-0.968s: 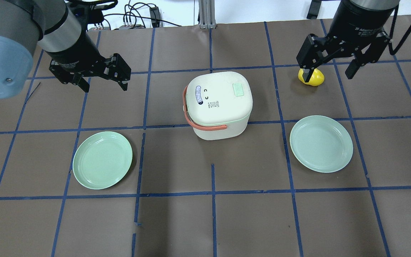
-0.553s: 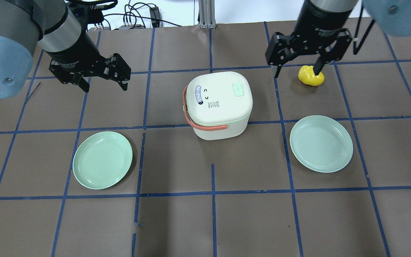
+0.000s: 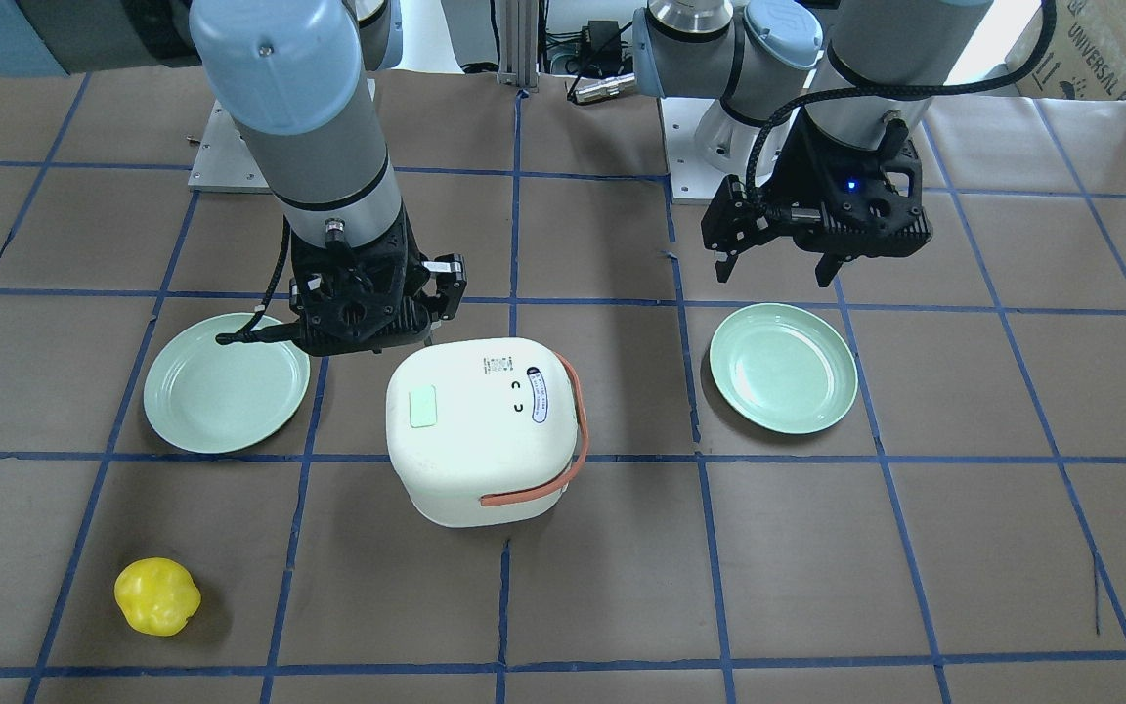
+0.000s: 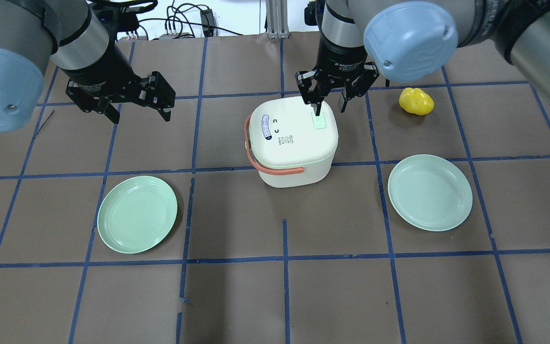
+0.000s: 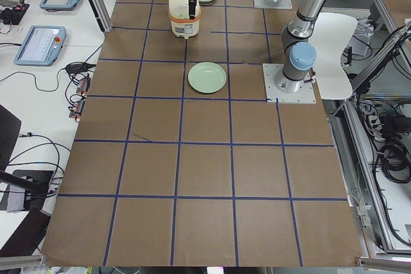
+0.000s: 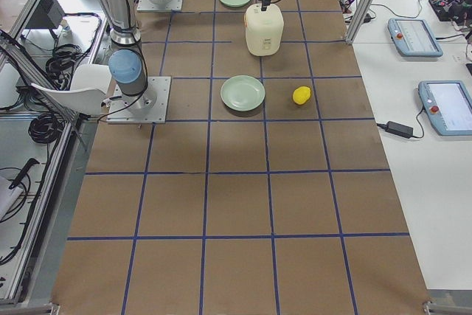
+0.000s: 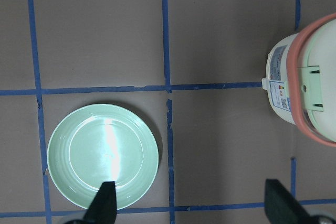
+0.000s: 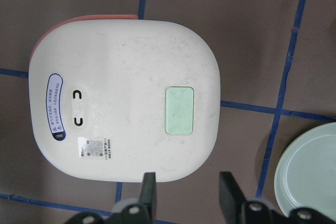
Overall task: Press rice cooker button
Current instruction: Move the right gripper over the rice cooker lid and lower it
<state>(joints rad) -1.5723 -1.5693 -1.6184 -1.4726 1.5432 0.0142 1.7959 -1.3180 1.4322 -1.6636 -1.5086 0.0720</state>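
The rice cooker (image 4: 294,138) sits near the middle of the counter (image 4: 237,296), lid shut, with its orange-red handle band (image 4: 256,165) lying down around the side toward the robot's left. A pale green rectangular button (image 4: 319,120) is set in the lid, toward the robot's right.

The right jaws hang over the lid's near edge, toward the right. They are partly open, with a clear gap between the two fingers (image 4: 318,106), and they hold nothing. In the overhead view one fingertip lines up with the far end of the button; whether it touches the lid cannot be told. From the right wrist camera the two fingertips (image 8: 149,195) frame the lid's edge, with the button (image 8: 179,110) further up the view.

The left jaws are spread wide and empty, hovering above the bare counter well to the left of the cooker. Their fingertips (image 7: 103,205) show at the bottom of the left wrist view, above a green plate (image 7: 102,156).

That plate (image 4: 136,214) lies near the robot's left. A second green plate (image 4: 430,192) lies to the cooker's right, and a lumpy yellow object (image 4: 416,101) sits beyond it.
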